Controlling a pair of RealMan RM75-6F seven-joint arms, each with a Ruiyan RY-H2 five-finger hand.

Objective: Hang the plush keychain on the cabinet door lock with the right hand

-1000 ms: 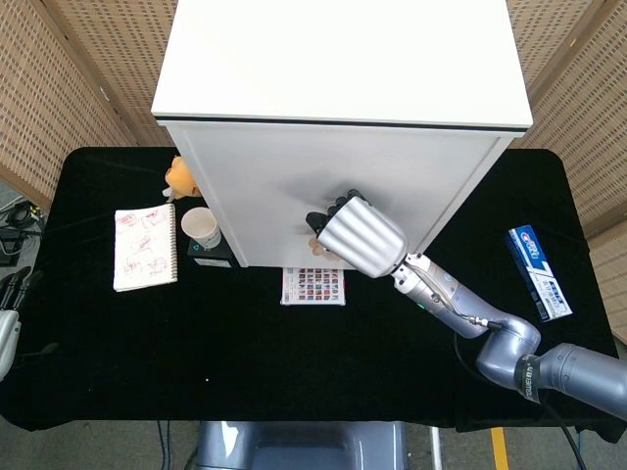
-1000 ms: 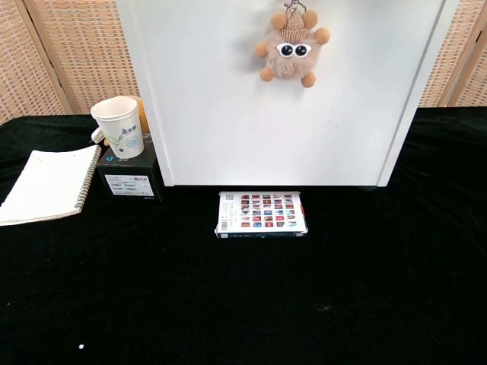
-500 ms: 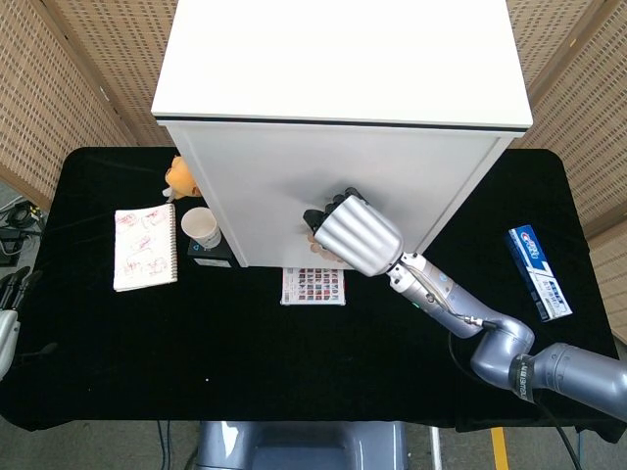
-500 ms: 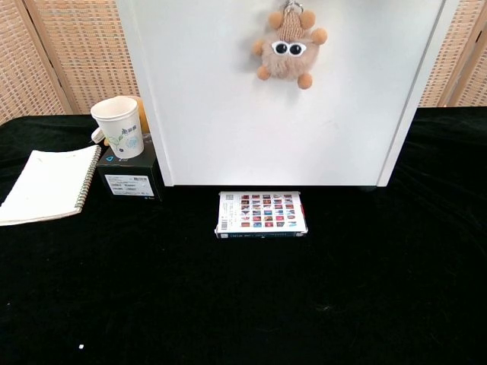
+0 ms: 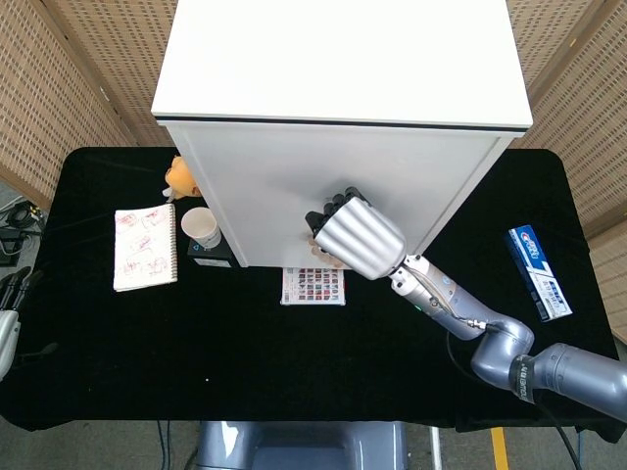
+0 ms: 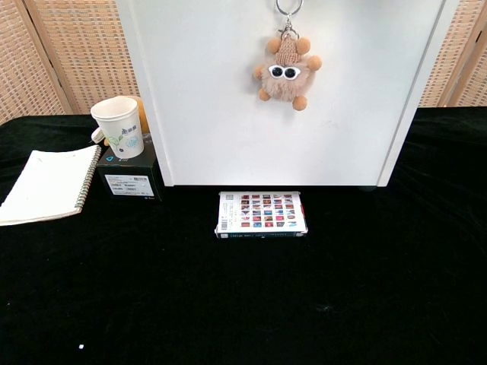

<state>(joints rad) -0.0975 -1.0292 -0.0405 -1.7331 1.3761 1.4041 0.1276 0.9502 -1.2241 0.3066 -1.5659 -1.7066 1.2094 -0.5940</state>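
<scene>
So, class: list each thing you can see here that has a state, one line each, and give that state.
Keychain: upright, dangling from its ring against the door.
Cabinet: door closed.
Cup: upright on the black box.
Notebook: open, lying flat.
Card box: flat on the table.
Toothpaste: flat, boxed.
Right hand: raised at the door; grip hidden.
Left hand: at the table edge, mostly out of frame.

Both views are brightly and evenly lit, apparently from overhead; the cabinet top (image 5: 343,59) is nearly blown out to plain white, while the black tablecloth (image 6: 243,304) swallows all detail (only a few specks show); a soft grey shadow falls on the cabinet door (image 5: 294,201) around the right hand (image 5: 358,235); focus is sharp throughout, with no motion blur.
</scene>
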